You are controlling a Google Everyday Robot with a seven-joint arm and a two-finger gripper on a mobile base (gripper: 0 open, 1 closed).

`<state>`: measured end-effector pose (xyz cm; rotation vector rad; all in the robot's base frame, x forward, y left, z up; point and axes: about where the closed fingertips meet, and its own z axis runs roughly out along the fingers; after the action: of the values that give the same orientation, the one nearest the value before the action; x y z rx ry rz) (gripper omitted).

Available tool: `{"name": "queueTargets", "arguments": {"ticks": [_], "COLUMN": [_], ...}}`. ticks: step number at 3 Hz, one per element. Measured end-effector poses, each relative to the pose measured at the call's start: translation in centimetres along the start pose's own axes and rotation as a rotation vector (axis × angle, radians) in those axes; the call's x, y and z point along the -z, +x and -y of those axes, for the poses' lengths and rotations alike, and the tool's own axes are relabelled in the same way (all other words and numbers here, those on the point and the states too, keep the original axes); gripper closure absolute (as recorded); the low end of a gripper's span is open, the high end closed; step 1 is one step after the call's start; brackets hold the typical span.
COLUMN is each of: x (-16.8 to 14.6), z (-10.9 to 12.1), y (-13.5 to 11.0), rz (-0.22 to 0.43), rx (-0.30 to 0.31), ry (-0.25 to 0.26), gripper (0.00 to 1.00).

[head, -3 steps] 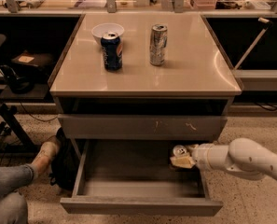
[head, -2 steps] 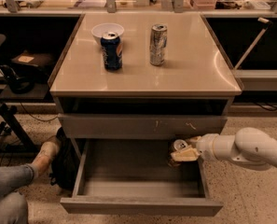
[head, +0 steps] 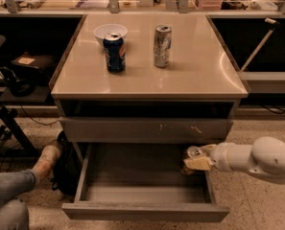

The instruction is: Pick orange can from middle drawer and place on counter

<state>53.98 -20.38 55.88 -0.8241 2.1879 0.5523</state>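
Observation:
The orange can [head: 194,152] is at the right rear of the open middle drawer [head: 147,211], with its silver top showing. My gripper [head: 196,161] reaches in from the right on a white arm [head: 257,158] and is shut on the can, holding it at about the height of the drawer's right wall. The glossy beige counter [head: 199,71] tops the cabinet above.
On the counter stand a dark blue can [head: 115,52], a taller silver can [head: 162,46] and a white bowl [head: 110,31]. A closed drawer front with pale scratches [head: 147,129] sits just above the open drawer. A person's leg [head: 17,195] is at lower left.
My gripper and the orange can have moved a little up and to the right, towards the drawer's right wall. Nothing on the counter has moved.

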Motion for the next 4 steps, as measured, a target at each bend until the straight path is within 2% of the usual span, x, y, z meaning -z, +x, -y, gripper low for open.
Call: {"name": "queueTargets", "arguments": {"ticks": [1, 2, 3, 4], "x": [6.5, 15.5, 24.6, 30.5], "z": [-0.7, -2.1, -2.0, -1.8], "y": [0.4, -2.3, -8.6, -19.1], "rz": [0.007, 0.051, 0.095, 0.140], "rx": [-0.030, 0.029, 0.103, 0.213], "ry": [0.141, 0.328, 0.479, 0.572], "gripper": [1.00, 1.00, 1.00, 1.00]}}
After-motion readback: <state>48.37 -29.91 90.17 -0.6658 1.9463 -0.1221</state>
